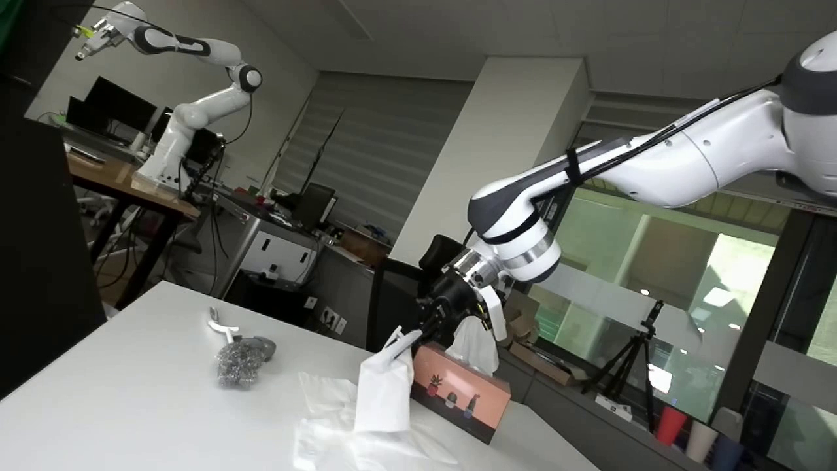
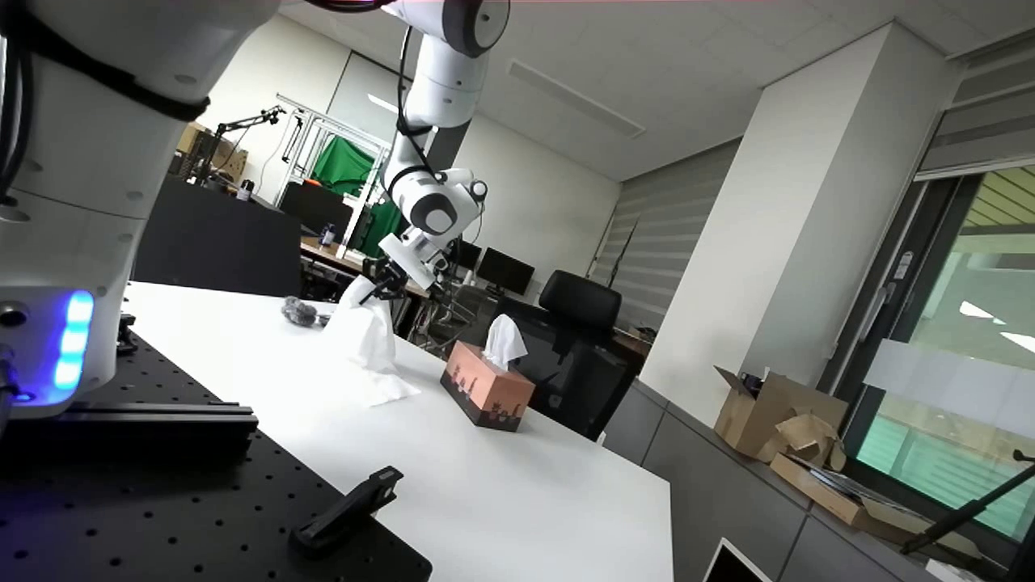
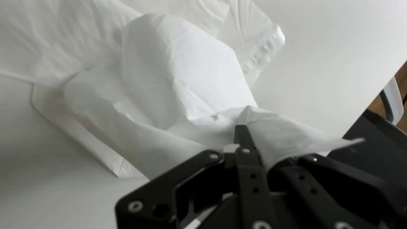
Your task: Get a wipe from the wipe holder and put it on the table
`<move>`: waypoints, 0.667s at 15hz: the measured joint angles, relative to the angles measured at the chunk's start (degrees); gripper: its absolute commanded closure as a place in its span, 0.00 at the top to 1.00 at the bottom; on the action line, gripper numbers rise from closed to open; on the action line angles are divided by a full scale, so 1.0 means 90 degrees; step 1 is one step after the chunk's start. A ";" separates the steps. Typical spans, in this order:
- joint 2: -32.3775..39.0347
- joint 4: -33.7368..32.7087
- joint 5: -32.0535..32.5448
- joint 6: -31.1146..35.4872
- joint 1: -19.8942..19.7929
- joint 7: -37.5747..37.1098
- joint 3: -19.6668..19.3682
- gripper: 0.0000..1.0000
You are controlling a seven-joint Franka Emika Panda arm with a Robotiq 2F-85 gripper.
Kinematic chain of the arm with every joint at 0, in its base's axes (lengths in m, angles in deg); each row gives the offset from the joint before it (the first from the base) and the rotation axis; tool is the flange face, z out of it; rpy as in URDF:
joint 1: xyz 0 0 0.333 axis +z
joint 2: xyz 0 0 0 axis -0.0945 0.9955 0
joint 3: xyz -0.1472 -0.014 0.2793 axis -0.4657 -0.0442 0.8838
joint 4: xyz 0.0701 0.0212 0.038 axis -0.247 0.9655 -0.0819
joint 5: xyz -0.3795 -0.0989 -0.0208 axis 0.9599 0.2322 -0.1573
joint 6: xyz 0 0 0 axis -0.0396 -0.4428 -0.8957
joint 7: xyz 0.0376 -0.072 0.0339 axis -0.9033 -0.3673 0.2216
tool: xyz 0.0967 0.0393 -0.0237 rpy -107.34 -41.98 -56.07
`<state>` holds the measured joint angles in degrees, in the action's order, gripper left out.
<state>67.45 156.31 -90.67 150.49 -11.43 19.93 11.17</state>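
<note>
Wrist view shows the claw closed, with the wipe pinched in it. Taking it from the wipe box seems done, so laying it down is in hand; the next move should lower it and let go. In an exterior view, well left of the box lies a grey fuzzy object, with wide table around; just left hangs the wipe, over white sheets, perhaps its lower part; just right, the table's edge leaves small room.
</note>
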 measured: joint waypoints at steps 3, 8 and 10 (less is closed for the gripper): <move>0.0071 0.0013 -0.0672 0.0935 -0.0130 0.0545 0.0484 0.00; 0.0361 0.0072 -0.0948 0.2494 -0.0307 0.1160 0.1049 0.00; 0.0555 0.0160 -0.0781 0.3038 -0.0309 0.1198 0.1100 0.00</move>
<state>72.44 157.74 -97.70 177.83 -14.21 30.71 21.07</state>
